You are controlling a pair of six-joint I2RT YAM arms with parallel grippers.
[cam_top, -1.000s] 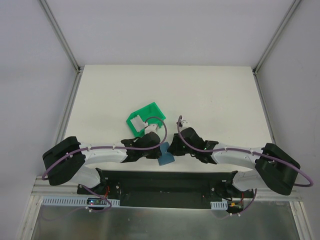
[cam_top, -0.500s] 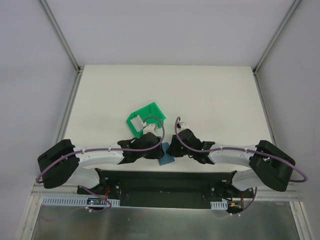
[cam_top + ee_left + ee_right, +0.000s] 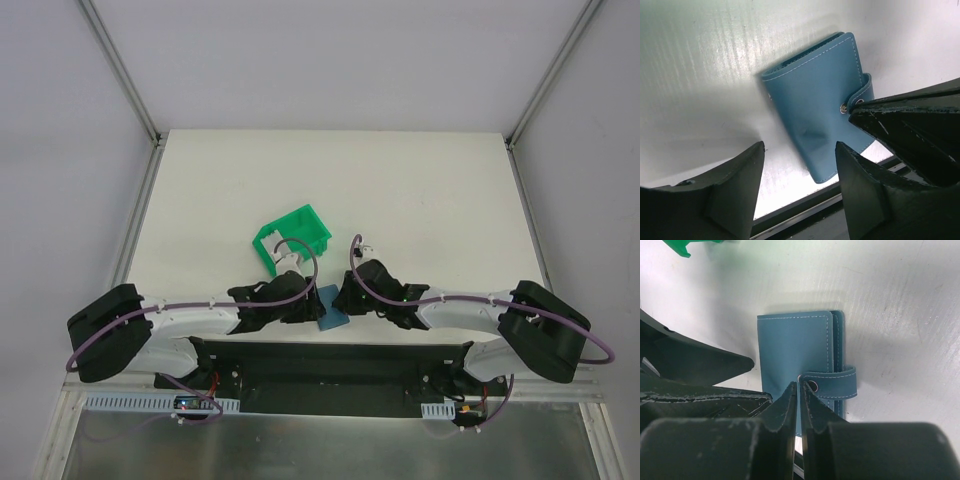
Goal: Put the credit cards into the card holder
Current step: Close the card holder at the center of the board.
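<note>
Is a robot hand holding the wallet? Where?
The right gripper seems to pinch the card holder by the end of its snap strap; the left gripper is open, holding nothing.

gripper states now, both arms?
Left gripper: open, holding nothing.
Right gripper: shut, tips at the strap of the wallet; grip on it unclear.

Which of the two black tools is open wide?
The left tool, spread above the closed teal-blue leather wallet; the right tool is pinched nearly shut.
</note>
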